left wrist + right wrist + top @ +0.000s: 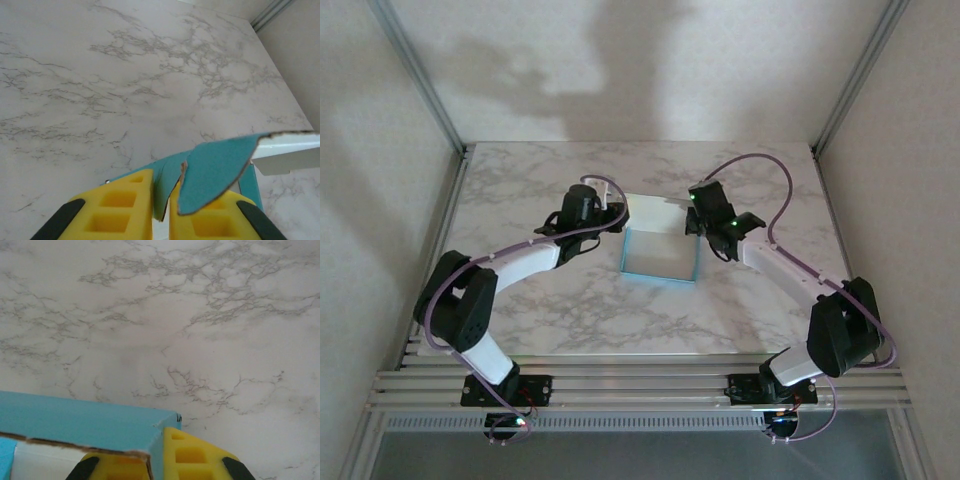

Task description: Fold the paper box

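Looking down, paper box (660,250): sat near the middle of the marble-patterned table (570,300) as a shallow open-topped box, white inside, with turquoise showing along its near and right walls.
Overhead, left gripper (620,215): reached in at the box's far-left corner, touching the card there; from up here I couldn't make out how its jaws stood.
Overhead, right gripper (695,215): was at the far-right corner of the box, opposite the left one; its jaws were hidden under the wrist.
Left wrist, gripper (161,182): its two yellow fingers (127,200) stood close together with only a narrow slit between them, and an edge of turquoise card ran down into that slit, so it looked pinched on the box.
Left wrist, box (215,170): a turquoise flap with a rough grey edge rose in front of one finger, and a white panel ran off to the right at the frame's edge.
Left wrist, table (125,75): grey-veined marble spread out beyond the fingers.
Right wrist, gripper (150,452): was clamped shut on the box's corner, the wall's raw edge running down between the yellow fingers (192,455).
Right wrist, box (85,420): its turquoise outer wall crossed the lower left, with a strip of white inner face below it.
Right wrist, table (175,330): marble lay past the box.
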`<state>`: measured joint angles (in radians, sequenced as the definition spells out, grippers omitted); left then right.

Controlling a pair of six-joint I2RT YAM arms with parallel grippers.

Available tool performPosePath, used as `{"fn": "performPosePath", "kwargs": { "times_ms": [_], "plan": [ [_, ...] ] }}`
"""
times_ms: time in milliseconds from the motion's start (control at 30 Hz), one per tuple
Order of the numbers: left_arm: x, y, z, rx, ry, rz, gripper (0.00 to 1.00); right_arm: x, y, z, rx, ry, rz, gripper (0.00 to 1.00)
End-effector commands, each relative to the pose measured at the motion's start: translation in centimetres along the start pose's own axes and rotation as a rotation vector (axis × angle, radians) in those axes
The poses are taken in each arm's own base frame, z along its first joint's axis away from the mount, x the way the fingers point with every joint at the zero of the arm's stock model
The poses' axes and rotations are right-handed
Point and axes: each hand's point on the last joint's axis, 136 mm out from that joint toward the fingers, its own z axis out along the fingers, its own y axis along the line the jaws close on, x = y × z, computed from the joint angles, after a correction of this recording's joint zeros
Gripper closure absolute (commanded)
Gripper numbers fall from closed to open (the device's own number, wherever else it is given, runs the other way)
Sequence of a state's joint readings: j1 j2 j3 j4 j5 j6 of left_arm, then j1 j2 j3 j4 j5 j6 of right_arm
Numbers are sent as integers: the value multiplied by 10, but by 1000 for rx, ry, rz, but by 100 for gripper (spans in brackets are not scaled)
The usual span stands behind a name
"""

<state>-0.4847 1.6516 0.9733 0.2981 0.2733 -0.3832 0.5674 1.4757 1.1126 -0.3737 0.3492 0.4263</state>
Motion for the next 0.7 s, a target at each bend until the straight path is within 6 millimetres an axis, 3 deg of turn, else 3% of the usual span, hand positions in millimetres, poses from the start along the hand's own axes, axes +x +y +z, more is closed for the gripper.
{"fn": "performPosePath", "kwargs": {
  "times_ms": [0,667],
  "plan": [
    [-10,-7,5,21,-34,1,84,-1,5,6,-10,-34,-16,99],
    [15,9,0,13,-10,-65,84,26,0,18,-14,18,44,99]
  ]
}}
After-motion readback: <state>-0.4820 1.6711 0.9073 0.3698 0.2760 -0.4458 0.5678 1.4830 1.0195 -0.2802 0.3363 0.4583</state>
